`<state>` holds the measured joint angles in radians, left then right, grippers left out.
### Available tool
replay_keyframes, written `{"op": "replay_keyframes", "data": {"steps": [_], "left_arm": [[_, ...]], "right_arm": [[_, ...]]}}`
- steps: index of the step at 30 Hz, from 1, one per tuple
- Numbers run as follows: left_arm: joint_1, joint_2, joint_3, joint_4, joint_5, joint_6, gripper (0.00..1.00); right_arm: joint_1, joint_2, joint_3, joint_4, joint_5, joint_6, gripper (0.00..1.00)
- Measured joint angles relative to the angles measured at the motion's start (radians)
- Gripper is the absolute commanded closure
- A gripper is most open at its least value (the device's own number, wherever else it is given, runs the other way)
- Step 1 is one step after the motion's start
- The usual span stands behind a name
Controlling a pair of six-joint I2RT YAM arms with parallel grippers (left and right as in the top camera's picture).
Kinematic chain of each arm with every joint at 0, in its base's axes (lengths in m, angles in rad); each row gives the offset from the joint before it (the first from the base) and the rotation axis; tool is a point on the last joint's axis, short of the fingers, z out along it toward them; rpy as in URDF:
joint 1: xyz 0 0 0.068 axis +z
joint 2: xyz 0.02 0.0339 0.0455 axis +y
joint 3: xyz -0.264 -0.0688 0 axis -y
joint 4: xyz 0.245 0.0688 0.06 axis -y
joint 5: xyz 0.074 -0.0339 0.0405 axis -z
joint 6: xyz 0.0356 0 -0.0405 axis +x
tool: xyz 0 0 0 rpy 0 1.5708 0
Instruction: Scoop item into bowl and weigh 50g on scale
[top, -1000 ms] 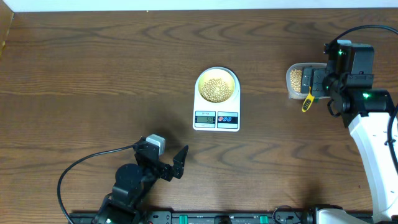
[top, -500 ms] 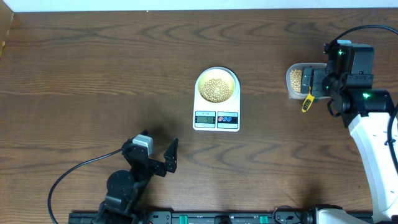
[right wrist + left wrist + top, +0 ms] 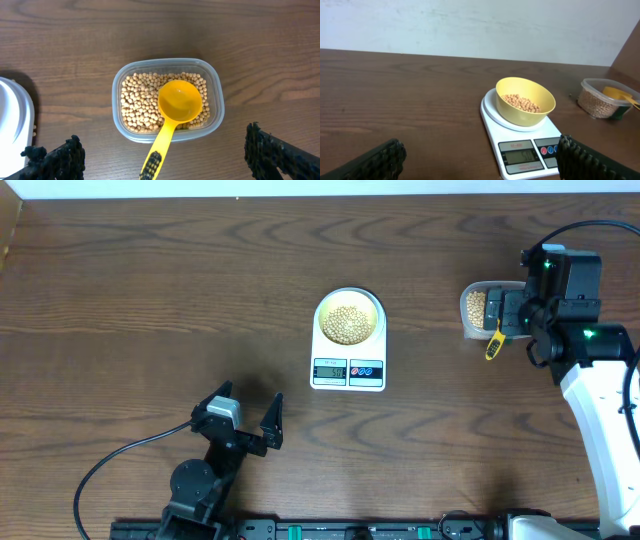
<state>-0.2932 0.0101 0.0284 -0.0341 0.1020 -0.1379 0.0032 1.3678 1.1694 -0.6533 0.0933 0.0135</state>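
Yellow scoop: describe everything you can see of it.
The yellow scoop looks like glossy plastic, with a round cup and a long straight handle that has a dark patch near its end. The cup is empty and mouth up, resting on the beans inside the clear container. The handle leans out over the container's rim. The open right gripper hangs above without touching it.

1. One scale (image 3: 348,355), with one little screen (image 3: 520,156) and three buttons (image 3: 548,149).
2. One yellow bowl (image 3: 520,117).
3. One clear box (image 3: 216,105).
4. One yellow scoop (image 3: 179,102).
5. Beans (image 3: 137,105): too many to count, in two heaps, one in the bowl and one in the box.
6. Two grippers: the left gripper (image 3: 250,406) and the right gripper (image 3: 505,312).
7. One brown table (image 3: 150,300).
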Motion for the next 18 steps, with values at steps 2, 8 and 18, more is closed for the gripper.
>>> {"op": "replay_keyframes", "data": {"steps": [2, 8, 18], "left_arm": [[0.003, 0.000, -0.002, 0.004, -0.004, 0.000, 0.02], [0.059, 0.000, -0.011, 0.021, -0.031, 0.000, 0.02], [0.140, 0.000, -0.010, 0.006, -0.049, 0.001, 0.02]], "right_arm": [[0.000, 0.000, 0.000, 0.000, 0.000, 0.000, 0.01], [0.000, 0.000, 0.000, 0.000, 0.000, 0.000, 0.01], [0.000, 0.000, 0.000, 0.000, 0.000, 0.000, 0.01]]}}
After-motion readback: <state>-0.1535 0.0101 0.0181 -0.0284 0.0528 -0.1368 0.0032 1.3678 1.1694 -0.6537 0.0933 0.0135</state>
